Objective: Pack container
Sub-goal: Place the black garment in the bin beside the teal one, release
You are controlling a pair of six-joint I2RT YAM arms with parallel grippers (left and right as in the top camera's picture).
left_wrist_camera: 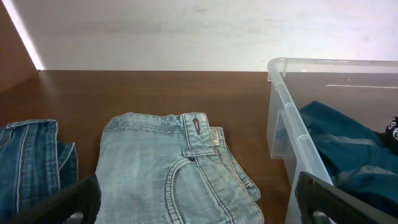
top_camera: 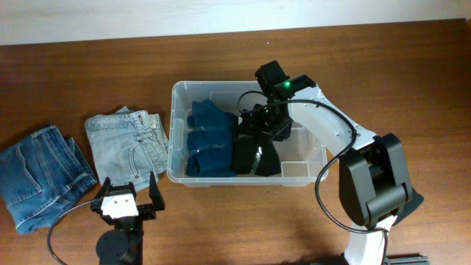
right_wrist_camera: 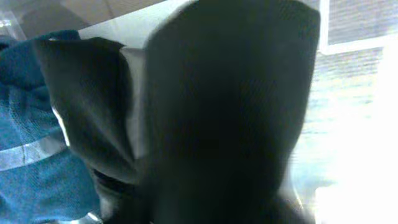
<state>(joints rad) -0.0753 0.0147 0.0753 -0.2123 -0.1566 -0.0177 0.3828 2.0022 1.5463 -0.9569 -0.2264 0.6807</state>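
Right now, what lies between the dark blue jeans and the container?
A folded pair of light blue jeans lies between the dark blue jeans and the container; the overhead view shows it.

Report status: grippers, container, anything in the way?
Left gripper open near light jeans. Right gripper inside container over black garment, jaws hidden. Teal garment inside; dark jeans outside.

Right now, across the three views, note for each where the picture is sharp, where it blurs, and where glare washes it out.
Overhead: even light, sharp throughout, the container clearly outlined. Left wrist: light jeans crisp, a bright overexposed strip at upper left. Right wrist: black garment too close, out of focus; the right edge is washed out by glare.
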